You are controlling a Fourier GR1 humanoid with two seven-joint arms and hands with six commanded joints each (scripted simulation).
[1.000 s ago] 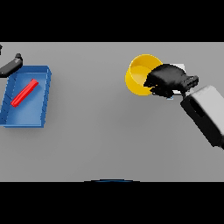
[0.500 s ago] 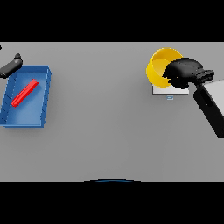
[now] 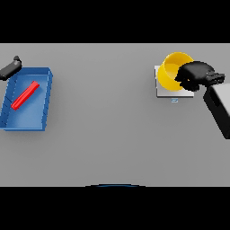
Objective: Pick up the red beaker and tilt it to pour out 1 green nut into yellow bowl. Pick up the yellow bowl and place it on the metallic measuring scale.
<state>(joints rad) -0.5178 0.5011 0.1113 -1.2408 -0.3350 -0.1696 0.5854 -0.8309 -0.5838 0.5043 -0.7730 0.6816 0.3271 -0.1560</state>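
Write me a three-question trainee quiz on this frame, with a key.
1. True or false: the yellow bowl sits over the measuring scale.
2. Which hand has its fingers on the bowl? A) left hand B) right hand
3. Fill in: the red beaker lies inside the blue ____.

Key: 1 true; 2 B; 3 tray.

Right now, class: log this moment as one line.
right hand: grips yellow bowl | bowl: over scale | left hand: idle by blue tray
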